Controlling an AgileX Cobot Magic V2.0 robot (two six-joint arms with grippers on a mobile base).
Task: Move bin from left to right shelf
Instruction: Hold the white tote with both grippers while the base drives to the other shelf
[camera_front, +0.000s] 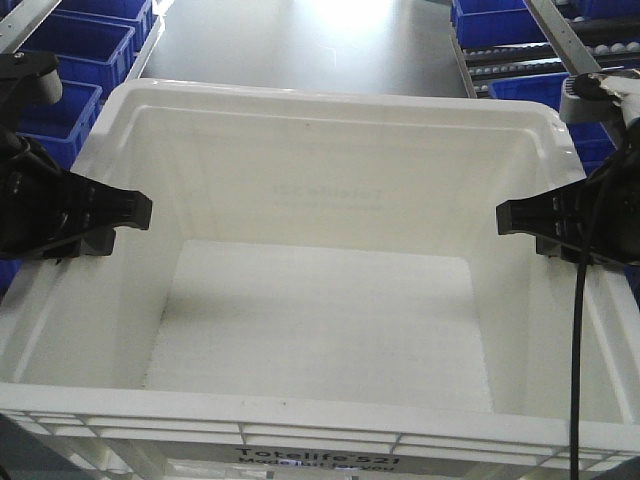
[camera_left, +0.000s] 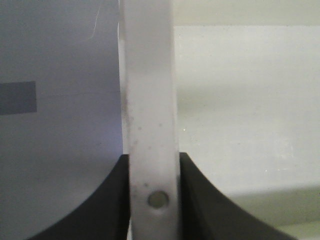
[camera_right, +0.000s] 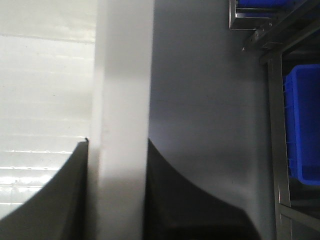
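Note:
The bin (camera_front: 320, 300) is a large white empty tote that fills the front view, with black print on its near side. My left gripper (camera_front: 125, 215) is shut on the bin's left rim. In the left wrist view the white rim (camera_left: 150, 125) runs between the two black fingers (camera_left: 107, 205), which press on both sides. My right gripper (camera_front: 520, 220) is shut on the bin's right rim. In the right wrist view the rim (camera_right: 122, 125) sits clamped between the dark fingers (camera_right: 185, 200). The bin hangs between both arms over the grey floor.
Blue plastic bins (camera_front: 85, 45) stand on a shelf at the left, and more blue bins (camera_front: 500, 25) on a roller shelf at the right. A grey aisle floor (camera_front: 300, 45) runs ahead between them. A blue bin (camera_right: 302, 125) on a metal rack shows in the right wrist view.

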